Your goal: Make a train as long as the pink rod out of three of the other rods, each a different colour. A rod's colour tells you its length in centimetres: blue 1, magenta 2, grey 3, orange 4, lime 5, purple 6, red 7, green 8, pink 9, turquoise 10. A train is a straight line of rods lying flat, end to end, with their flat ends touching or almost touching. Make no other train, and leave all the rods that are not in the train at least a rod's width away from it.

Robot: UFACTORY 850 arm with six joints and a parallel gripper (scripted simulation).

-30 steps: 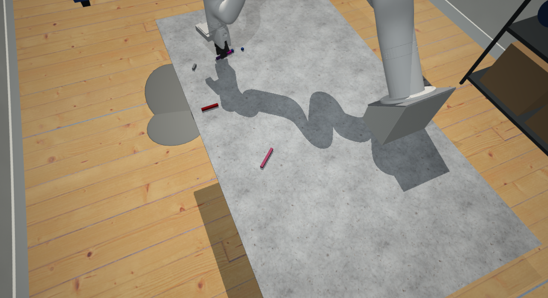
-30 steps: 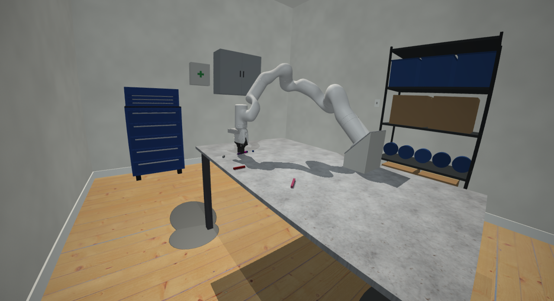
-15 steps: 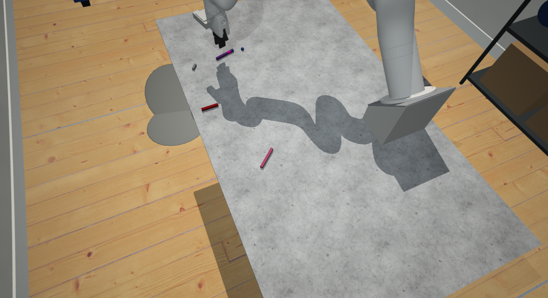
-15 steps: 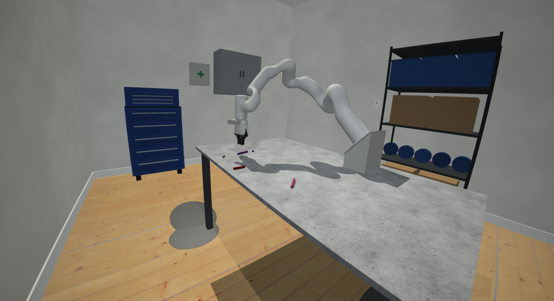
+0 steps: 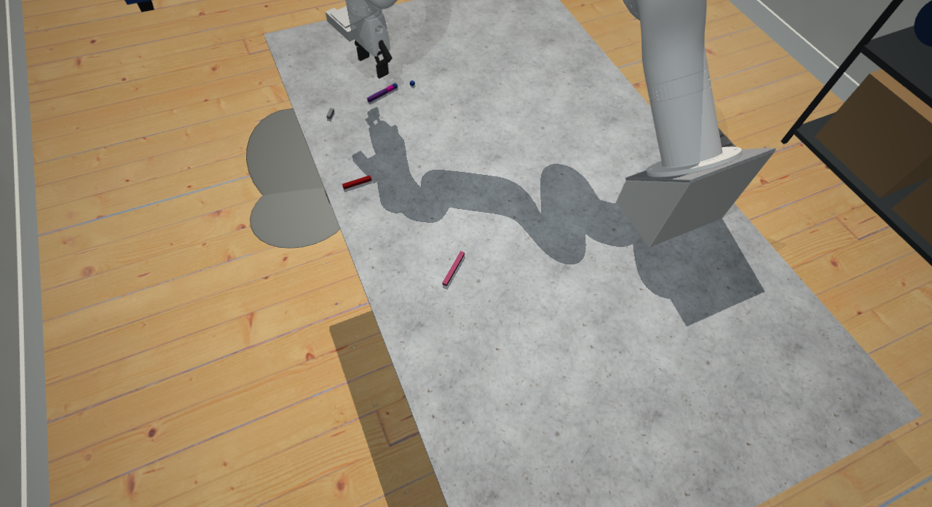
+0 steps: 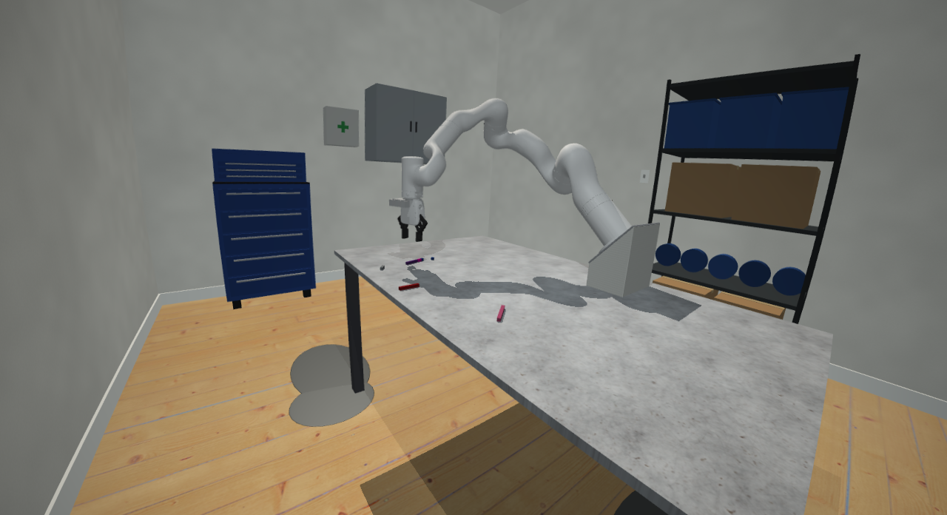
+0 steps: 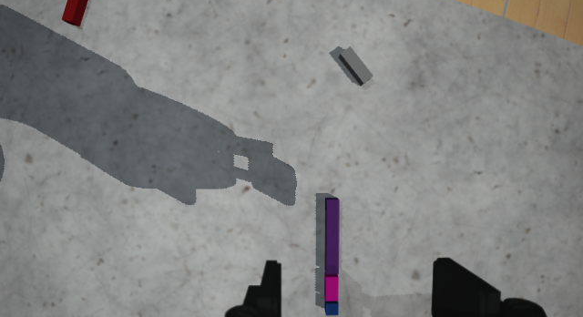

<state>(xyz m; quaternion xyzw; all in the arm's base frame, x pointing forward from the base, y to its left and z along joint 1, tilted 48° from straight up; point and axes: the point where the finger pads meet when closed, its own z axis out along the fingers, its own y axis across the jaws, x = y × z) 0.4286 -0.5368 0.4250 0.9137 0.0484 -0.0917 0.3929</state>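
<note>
My gripper (image 5: 373, 57) (image 6: 410, 232) (image 7: 357, 289) is open and empty, hanging above the far left part of the table. Below it a purple rod (image 5: 376, 95) (image 6: 413, 261) (image 7: 332, 235), a magenta rod (image 5: 389, 88) (image 7: 332, 288) and a blue rod (image 7: 332, 308) lie flat in one straight line, end to end. In the wrist view this line runs between my fingers. The pink rod (image 5: 453, 269) (image 6: 500, 313) lies alone near the table's middle. Another small blue rod (image 5: 411, 82) (image 6: 432, 257) lies apart, just beyond the line's blue end.
A grey rod (image 5: 330, 114) (image 6: 382, 267) (image 7: 356, 67) lies near the table's left edge. A red rod (image 5: 356, 182) (image 6: 409, 286) (image 7: 76, 6) lies nearer the front. The robot base (image 5: 684, 197) stands on the table's right side. A shelf rack (image 6: 748, 180) stands beyond.
</note>
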